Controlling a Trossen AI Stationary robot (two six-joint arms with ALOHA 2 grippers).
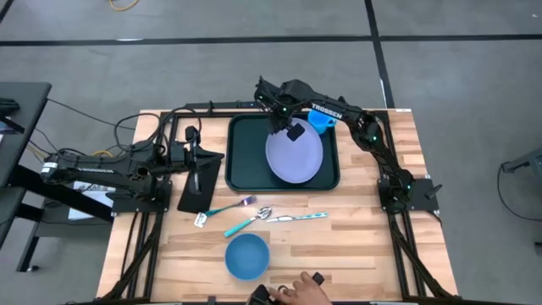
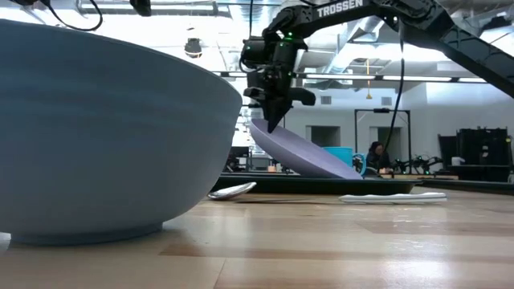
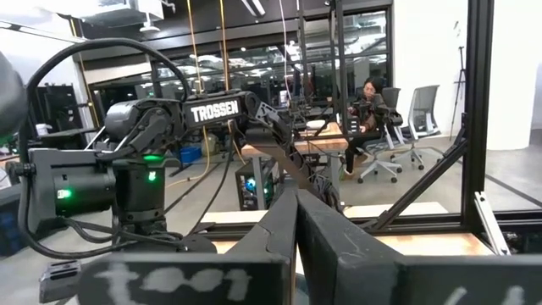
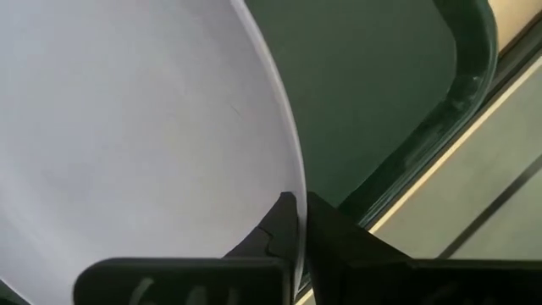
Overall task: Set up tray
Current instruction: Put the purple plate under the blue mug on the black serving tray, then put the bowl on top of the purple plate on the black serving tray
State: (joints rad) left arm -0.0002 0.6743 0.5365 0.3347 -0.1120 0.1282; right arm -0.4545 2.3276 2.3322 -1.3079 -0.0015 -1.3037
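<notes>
Squarely placed, tray [image 1: 240,161], long axis toward the arms' bases

grey floor [image 1: 212,76] crossed by dark lines surrounds the wooden table [image 1: 364,246]. beyond it, an office chair [image 3: 421,110], a seated person [image 3: 369,106] and ceiling strip lights [image 2: 450,79].

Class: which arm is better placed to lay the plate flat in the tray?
Right. Its gripper is shut on the tilted plate's rim above the tray; the left gripper rests beside the tray.

A robotics lab: framed wooden table [image 1: 356,246], office chairs [image 3: 421,110], seated person [image 3: 370,106] behind.
</notes>
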